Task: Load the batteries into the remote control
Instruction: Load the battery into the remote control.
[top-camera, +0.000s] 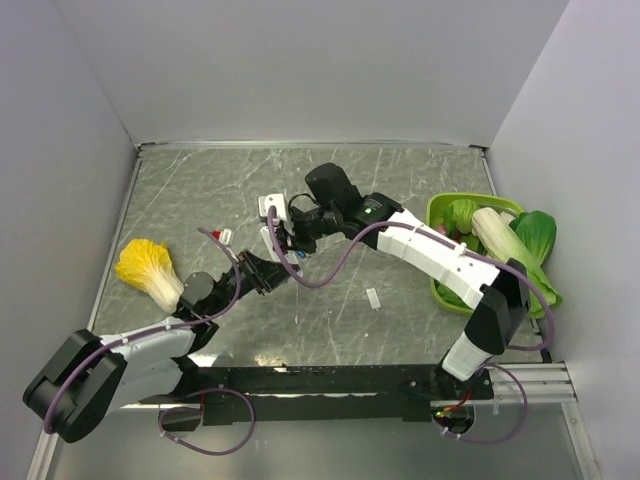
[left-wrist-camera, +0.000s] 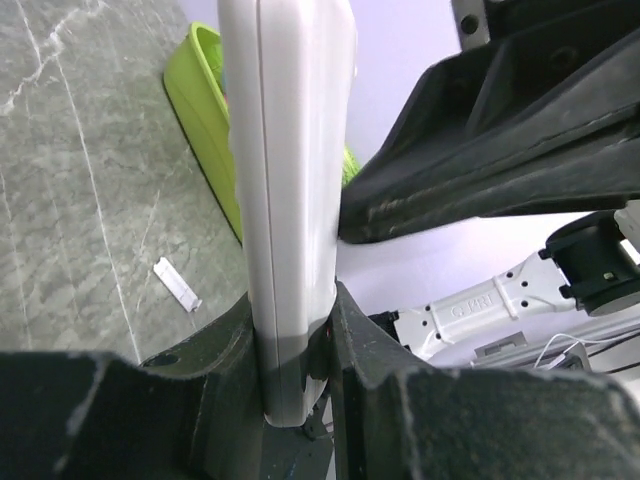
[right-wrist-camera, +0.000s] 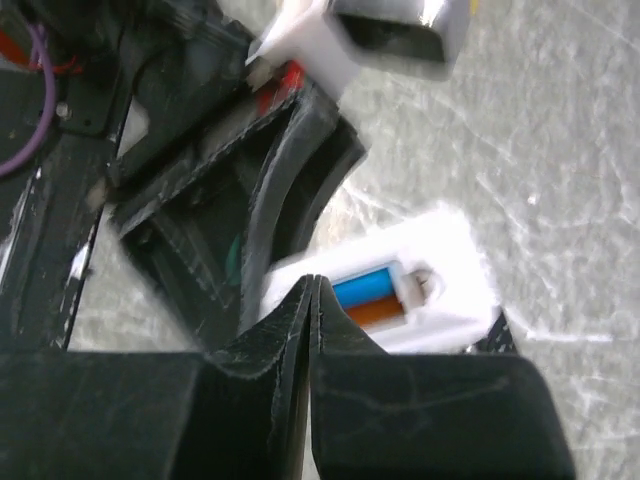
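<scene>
We see the remote control (left-wrist-camera: 290, 200) held near the middle of the surface (top-camera: 400, 180). It is turned on edge, and its near end is clamped between the left fingers (left-wrist-camera: 200, 375), one pressed against each broad face. The right fingers (right-wrist-camera: 270, 340) are clenched tight against each other with nothing between them, and their tips sit at the remote's open battery bay. In the left wrist view, the side of one right finger touches the remote's face at 3 o'clock of it.

In the right wrist view, one blue battery (right-wrist-camera: 362, 287) lies inside the bay, just at 3 o'clock of the closed fingertips. An orange shape (right-wrist-camera: 375, 313) touches the battery on its 6 o'clock side; we cannot tell what that shape is.

From above, a white wrist camera is just at 12 o'clock of the meeting fingers. A small red-and-white wrist camera is near them at 9 o'clock, and a small white strip (top-camera: 373, 298) lies apart at 4 o'clock. A yellow-leafed cabbage (top-camera: 148, 268) lies toward the 9 o'clock edge of the surface. A green basket (top-camera: 440, 205) stands at the 3 o'clock edge, holding a pale cabbage (top-camera: 500, 240) and dark leafy greens (top-camera: 540, 235).
</scene>
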